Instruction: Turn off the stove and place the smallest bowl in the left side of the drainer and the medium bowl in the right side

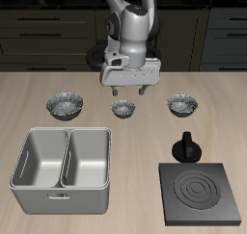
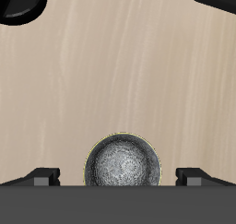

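Observation:
The smallest bowl (image 1: 123, 108) sits in the middle of a row of three crinkled metal bowls, and in the wrist view the same smallest bowl (image 2: 122, 163) lies between my two fingertips (image 2: 43, 175). My gripper (image 1: 129, 88) hangs open well above the table and behind it, holding nothing; the wrist view shows the bowl's far rim out beyond the fingertips. The medium bowl (image 1: 182, 105) stands at one end of the row. The two-compartment drainer (image 1: 22, 167) sits empty near the front edge. The stove (image 1: 201, 193) shows a dark coil, with its black knob (image 1: 185, 147) just behind it.
The widest bowl (image 1: 65, 105) stands at the other end of the row, behind the drainer. Dark cabinets run along the back. In the wrist view the knob (image 2: 18, 2) shows as a black shape at the frame's edge.

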Robot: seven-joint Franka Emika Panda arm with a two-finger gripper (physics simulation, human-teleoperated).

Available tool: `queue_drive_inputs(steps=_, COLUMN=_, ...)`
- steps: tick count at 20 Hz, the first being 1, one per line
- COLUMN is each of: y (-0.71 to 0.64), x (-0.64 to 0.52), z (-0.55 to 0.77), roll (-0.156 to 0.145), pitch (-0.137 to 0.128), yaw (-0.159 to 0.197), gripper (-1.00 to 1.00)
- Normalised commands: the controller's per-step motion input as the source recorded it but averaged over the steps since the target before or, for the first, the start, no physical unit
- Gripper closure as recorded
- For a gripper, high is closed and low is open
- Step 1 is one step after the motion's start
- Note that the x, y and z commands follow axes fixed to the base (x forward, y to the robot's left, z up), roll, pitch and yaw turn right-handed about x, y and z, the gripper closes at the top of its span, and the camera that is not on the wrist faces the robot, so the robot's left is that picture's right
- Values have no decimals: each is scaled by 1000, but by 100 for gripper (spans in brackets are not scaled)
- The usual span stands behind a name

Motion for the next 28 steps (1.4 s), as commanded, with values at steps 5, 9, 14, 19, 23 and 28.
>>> queue_drive_inputs(steps=5, y=-224, x=4, z=7, roll=73, pitch=-7, yaw=-30, gripper=-100)
queue_drive_inputs(steps=9, y=-328, x=-46, z=-45, roll=72, pitch=-8, yaw=-11, gripper=-100)
queue_drive_inputs(steps=14, y=-247, x=-87, z=17, roll=109, pitch=-58, yaw=75, gripper=-100)
queue_drive_inputs(steps=19, y=-319, x=17, z=20, roll=-2, pitch=-16, yaw=-32, gripper=-100)
queue_drive_inputs(steps=23, y=-177, x=10, z=-39, roll=-3, pitch=-21, yaw=-14, gripper=-100)
queue_drive_inputs(steps=28, y=-129, x=75, z=-73, roll=-2, pitch=-16, yaw=14, gripper=-100)
